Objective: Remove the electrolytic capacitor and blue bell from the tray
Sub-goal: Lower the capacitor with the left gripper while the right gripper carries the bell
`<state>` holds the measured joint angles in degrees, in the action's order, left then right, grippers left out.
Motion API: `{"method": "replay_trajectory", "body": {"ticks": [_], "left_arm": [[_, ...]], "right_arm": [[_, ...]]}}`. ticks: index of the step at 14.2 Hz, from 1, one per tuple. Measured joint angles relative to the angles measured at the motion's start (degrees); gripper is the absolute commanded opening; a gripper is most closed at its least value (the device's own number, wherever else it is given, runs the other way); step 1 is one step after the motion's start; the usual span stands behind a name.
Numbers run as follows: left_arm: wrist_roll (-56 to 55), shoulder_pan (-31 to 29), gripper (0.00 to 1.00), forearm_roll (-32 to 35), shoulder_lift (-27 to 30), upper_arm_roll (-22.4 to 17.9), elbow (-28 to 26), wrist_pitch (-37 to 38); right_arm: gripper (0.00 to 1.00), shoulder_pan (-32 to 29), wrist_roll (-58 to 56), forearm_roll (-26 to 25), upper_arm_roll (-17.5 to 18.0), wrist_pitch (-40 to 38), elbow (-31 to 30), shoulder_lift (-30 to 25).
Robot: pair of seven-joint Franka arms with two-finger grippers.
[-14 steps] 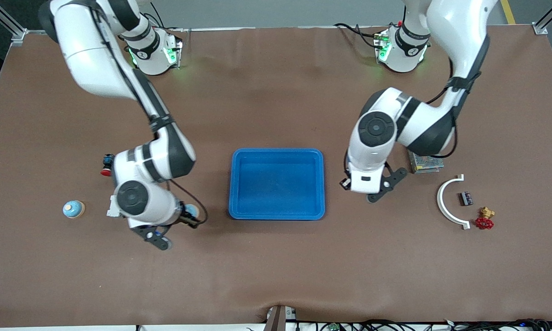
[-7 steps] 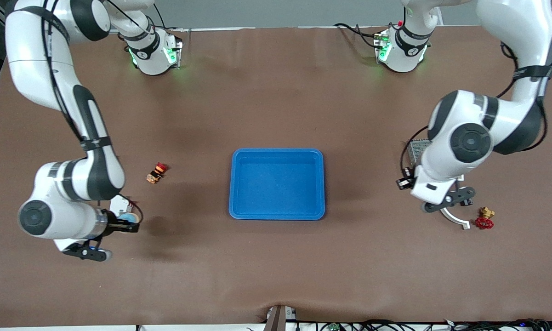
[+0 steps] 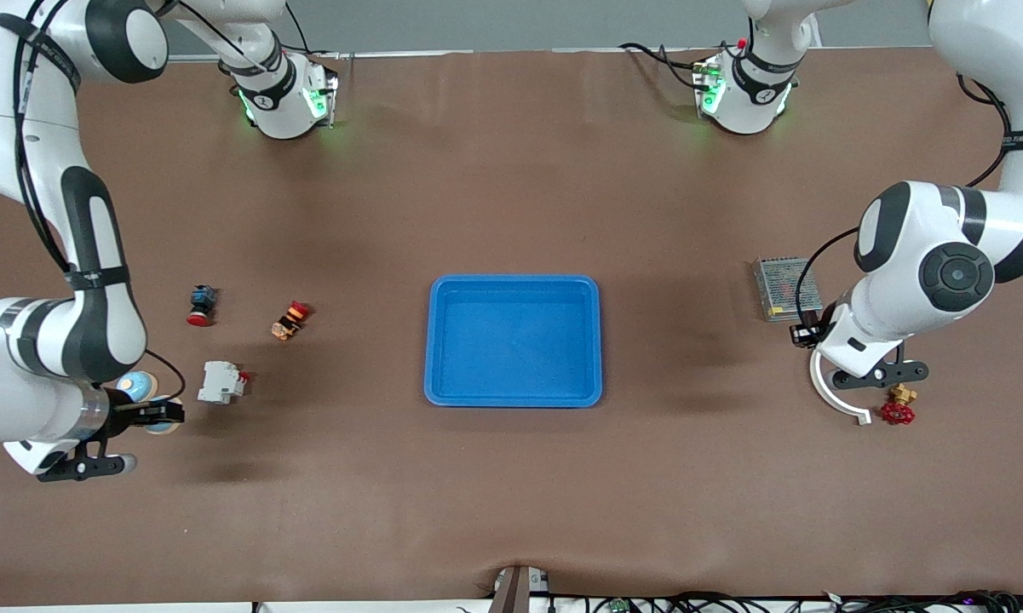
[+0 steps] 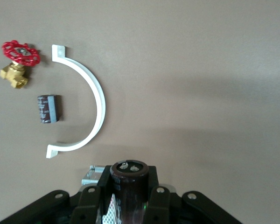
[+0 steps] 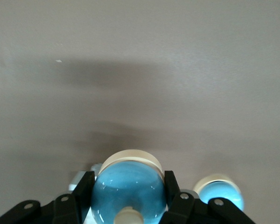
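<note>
The left pincer (image 4: 129,198) grips a capacitor (image 4: 129,179) above the surface (image 3: 511,477). The right pincer (image 5: 129,198) clamps a blue bell (image 5: 129,189).

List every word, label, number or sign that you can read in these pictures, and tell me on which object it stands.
None can be read.
Small dark cylindrical capacitor lying on the table: pale print on its sleeve, too small to read.
Dark cylindrical capacitor held in the left gripper: marks on its top, unreadable.
Grey metal mesh box: a label, blurred.

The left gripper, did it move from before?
Yes. The left gripper went away from the blue tray, toward the left arm's end of the table, over the white curved piece.
</note>
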<state>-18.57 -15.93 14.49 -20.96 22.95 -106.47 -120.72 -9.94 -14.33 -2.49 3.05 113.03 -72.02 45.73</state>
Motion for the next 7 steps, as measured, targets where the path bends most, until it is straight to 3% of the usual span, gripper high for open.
{"method": "replay_trajectory", "body": {"ticks": [3,7], "left_arm": [[3.3,-2.2,0.1,0.7,-2.0,0.0,-3.0,-7.3],[4.0,-4.6,0.1,6.7,-7.6,-0.1,-3.2,-15.1]], "right_arm": [[0.0,-1.9,-5.4,0.0,0.0,1.7,0.0,0.6],[0.0,-3.6,-11.2,0.0,0.0,6.9,-0.1,2.4]]}}
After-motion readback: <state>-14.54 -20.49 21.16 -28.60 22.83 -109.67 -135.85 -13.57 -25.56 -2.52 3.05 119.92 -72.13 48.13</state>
